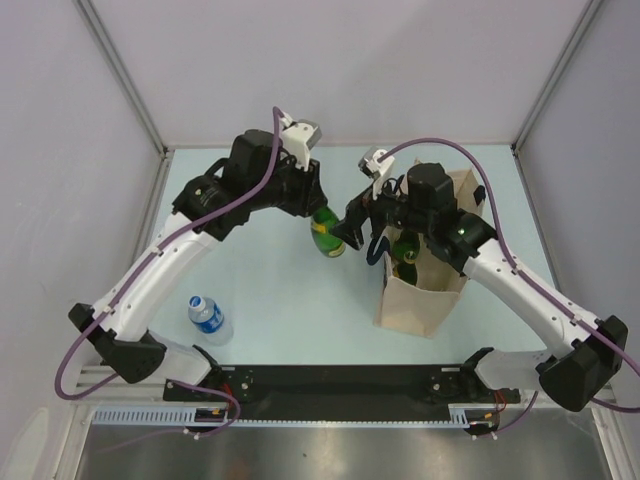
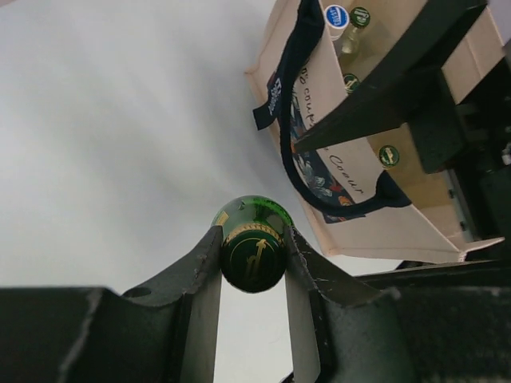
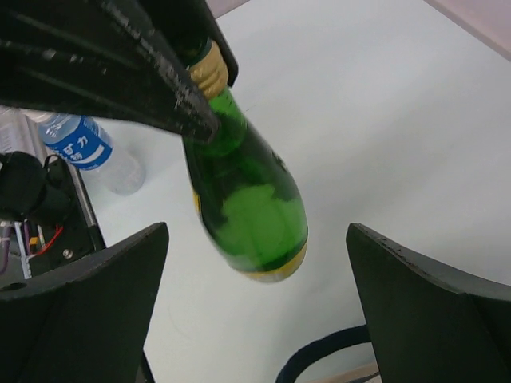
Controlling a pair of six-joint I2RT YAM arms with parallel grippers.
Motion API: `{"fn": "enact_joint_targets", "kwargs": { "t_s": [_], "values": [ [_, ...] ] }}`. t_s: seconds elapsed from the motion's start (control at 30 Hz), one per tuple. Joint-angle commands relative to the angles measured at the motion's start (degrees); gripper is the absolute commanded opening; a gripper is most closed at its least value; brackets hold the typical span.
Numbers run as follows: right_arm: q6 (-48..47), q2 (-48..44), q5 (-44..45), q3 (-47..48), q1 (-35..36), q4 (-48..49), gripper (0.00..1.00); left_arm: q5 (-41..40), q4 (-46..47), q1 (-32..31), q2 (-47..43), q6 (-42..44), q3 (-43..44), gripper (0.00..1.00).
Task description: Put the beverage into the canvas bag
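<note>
Clerk: What lies nearest the arm bases?

Inspector: A clear plastic water bottle with a blue label point(image 1: 208, 318) stands on the pale tabletop point(image 1: 290, 305). It is well apart from the left end effector point(image 1: 318, 212), back toward the bases and off to its left.

Clerk: And the bag?

Inspector: The tall beige canvas bag with navy strap handles point(image 1: 420, 300) stands upright under the right end effector point(image 1: 362, 236), mouth open. Green bottles point(image 1: 405, 246) are visible inside. The right end effector is at the bag's left rim, its fingers spread wide and gripping nothing.

Clerk: The beverage?

Inspector: A green glass bottle with a gold-trimmed cap point(image 1: 326, 234) is pinched at the neck by the left end effector. It hangs tilted, with its base just in front of the right end effector's spread fingers. It is outside the bag, just beside the bag's left side.
</note>
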Motion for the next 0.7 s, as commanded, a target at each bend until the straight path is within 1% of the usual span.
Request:
{"fn": "enact_joint_targets", "kwargs": {
  "t_s": [0.0,0.23,0.5,0.57,0.6,0.67],
  "values": [
    [4.87,0.89,6.25,1.31,1.81,5.70,1.00,1.27,6.59,-1.85,0.71,-4.28,7.14,0.00],
    [7.07,2.74,8.62,0.96,3.30,8.60,1.00,1.27,5.27,-2.64,3.09,-7.54,11.54,0.00],
    [7.16,4.76,10.91,0.61,4.62,13.35,0.99,0.39,4.13,-2.81,4.06,-11.93,13.91,0.00],
    [6.90,5.11,11.08,0.69,5.15,14.23,0.95,-0.05,3.69,-2.73,4.24,-13.07,14.09,0.00],
    [6.90,5.37,11.08,0.78,5.15,14.23,0.89,-0.22,3.60,-2.73,4.32,-13.43,14.09,0.00],
    [7.07,5.47,11.08,1.05,5.32,14.41,0.82,-1.01,3.34,-2.81,4.24,-14.56,14.09,0.00]
  ]
}}
